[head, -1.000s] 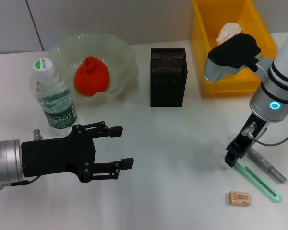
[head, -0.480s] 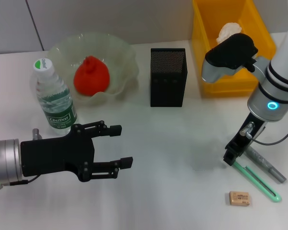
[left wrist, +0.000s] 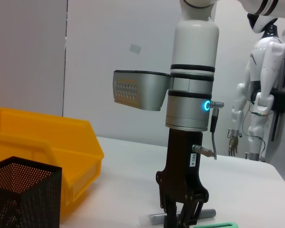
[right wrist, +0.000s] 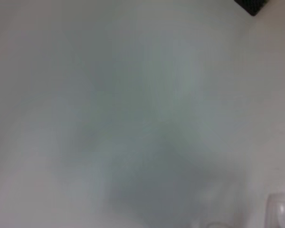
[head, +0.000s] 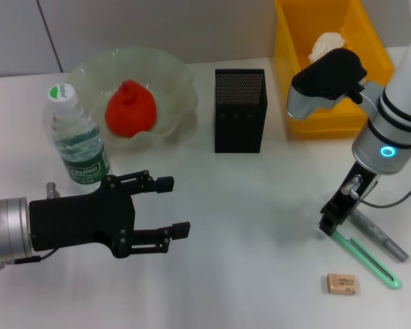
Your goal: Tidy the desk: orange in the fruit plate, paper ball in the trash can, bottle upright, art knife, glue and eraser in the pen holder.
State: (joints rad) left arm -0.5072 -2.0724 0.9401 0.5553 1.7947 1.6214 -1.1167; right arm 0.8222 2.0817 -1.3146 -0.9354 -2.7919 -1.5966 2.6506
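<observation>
Left gripper (head: 171, 208) spread wide; right gripper (head: 329, 225) pointing down.

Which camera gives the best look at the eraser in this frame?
The head view. There the eraser lies whole and unobstructed on the desk, near the green art knife and apart from the right gripper. The left wrist view does not take it in, and the right wrist view shows only blurred desk.

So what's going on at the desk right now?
The right gripper is down at the desk over the end of the green art knife, beside a grey stick; the eraser lies nearby. The left gripper hovers open near the upright bottle. The orange is in the fruit plate, the paper ball in the trash can. The pen holder waits.
</observation>
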